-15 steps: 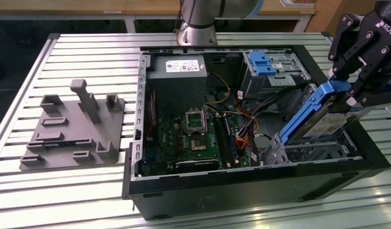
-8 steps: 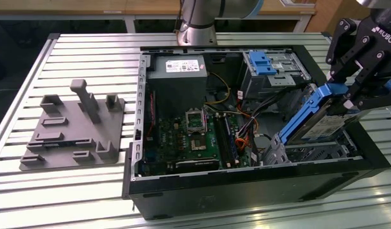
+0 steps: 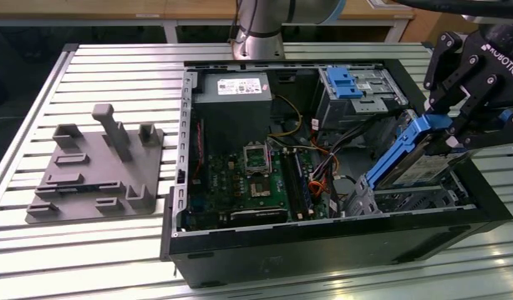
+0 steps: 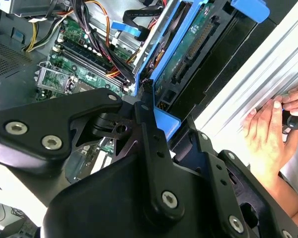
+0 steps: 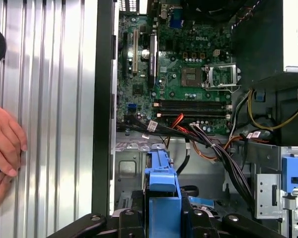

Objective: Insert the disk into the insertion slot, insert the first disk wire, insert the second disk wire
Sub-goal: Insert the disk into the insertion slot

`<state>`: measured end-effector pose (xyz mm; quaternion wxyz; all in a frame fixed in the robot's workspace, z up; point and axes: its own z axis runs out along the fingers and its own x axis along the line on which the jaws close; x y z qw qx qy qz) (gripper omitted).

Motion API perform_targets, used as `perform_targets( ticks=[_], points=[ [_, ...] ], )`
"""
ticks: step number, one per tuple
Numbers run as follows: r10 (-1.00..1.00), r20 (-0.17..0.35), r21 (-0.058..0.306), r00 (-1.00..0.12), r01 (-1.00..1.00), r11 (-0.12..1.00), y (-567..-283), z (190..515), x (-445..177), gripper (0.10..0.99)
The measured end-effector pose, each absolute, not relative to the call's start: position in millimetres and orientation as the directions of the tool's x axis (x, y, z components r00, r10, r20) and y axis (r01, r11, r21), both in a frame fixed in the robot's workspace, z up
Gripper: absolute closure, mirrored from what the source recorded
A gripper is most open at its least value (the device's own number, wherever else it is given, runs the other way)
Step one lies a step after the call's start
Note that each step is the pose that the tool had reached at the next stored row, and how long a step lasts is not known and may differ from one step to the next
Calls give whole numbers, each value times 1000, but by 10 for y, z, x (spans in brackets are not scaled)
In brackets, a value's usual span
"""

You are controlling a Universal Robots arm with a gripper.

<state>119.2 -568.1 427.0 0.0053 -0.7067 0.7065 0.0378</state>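
In the exterior view my gripper (image 3: 450,132) is shut on the upper end of the disk (image 3: 416,164), a silver drive in a bright blue carrier. The disk hangs steeply tilted, its lower end at the mouth of the insertion slot (image 3: 411,200), the silver cage in the case's corner on the exterior view's right. Both wrist views show the blue carrier (image 5: 162,184) clamped between the black fingers (image 4: 145,111), and the second wrist view shows the drive's green board (image 4: 191,44). Black and orange cables (image 3: 323,170) lie loose beside the cage; which are the disk wires I cannot tell.
The open computer case (image 3: 323,247) lies on a slatted metal table (image 3: 114,62). A taller grey bay with a blue latch (image 3: 344,82) stands behind the cage. A grey fixture (image 3: 94,172) sits on the exterior view's left. A person's hand (image 4: 268,134) rests on the table beside the case.
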Motion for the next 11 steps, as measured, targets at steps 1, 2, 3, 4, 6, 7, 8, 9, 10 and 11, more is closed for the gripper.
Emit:
perform_targets(
  ticks=[1, 2, 3, 4, 6, 7, 8, 9, 10, 11],
  points=[
    [-998, -61, 46, -1, -999, -2, -5681, 4258, 1191, 722],
    [-998, -61, 46, -1, -999, -2, -5682, 4244, 1191, 722],
    [-998, -61, 46, -1, -999, -2, -5682, 4230, 1191, 722],
    [-998, -61, 46, -1, -999, -2, -5683, 4215, 1192, 722],
    [-998, -61, 46, -1, -999, -2, -5685, 4182, 1192, 722],
    [-998, -61, 46, -1, -999, -2, -5688, 4164, 1192, 722],
    [-998, -61, 46, -1, -999, -2, -5690, 4146, 1192, 722],
    [-998, -61, 46, -1, -999, -2, -5692, 4128, 1191, 722],
    [-998, -61, 46, -1, -999, -2, -5694, 4113, 1191, 722],
    [-998, -61, 46, -1, -999, -2, -5697, 4102, 1191, 722]
  ],
)
